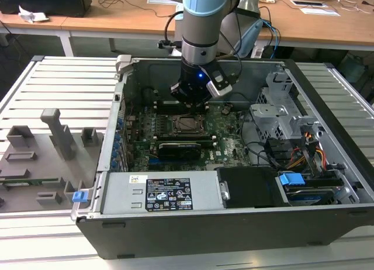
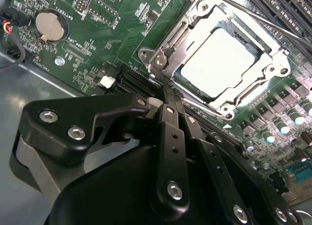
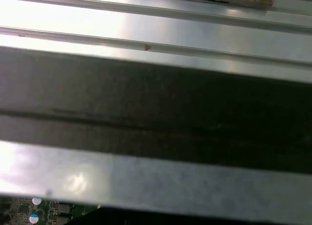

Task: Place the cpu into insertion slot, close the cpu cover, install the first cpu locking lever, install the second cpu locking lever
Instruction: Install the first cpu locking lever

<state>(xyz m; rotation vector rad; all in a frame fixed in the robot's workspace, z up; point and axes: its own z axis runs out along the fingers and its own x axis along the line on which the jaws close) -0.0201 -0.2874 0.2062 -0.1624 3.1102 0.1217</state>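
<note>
The cpu (image 2: 217,62) lies flat in the insertion slot (image 1: 188,124), its silver top showing through the window of the cpu cover (image 2: 195,28). The cover lies down over it. A thin metal lever rod (image 2: 273,23) runs along one side of the socket. My gripper (image 2: 168,94) hangs low over the green board at the socket's edge, its black fingers (image 2: 171,132) pressed together with nothing seen between them. In the exterior view the gripper (image 1: 190,106) sits just behind the socket, inside the open computer case (image 1: 193,235).
A long black expansion card (image 1: 184,147) lies in front of the socket. The power supply (image 1: 166,194), a drive cage (image 1: 280,115) and loose cables (image 1: 292,153) crowd the case. A coin battery (image 2: 50,26) sits on the board. A grey fixture tray (image 1: 41,159) lies outside on the exterior view's left.
</note>
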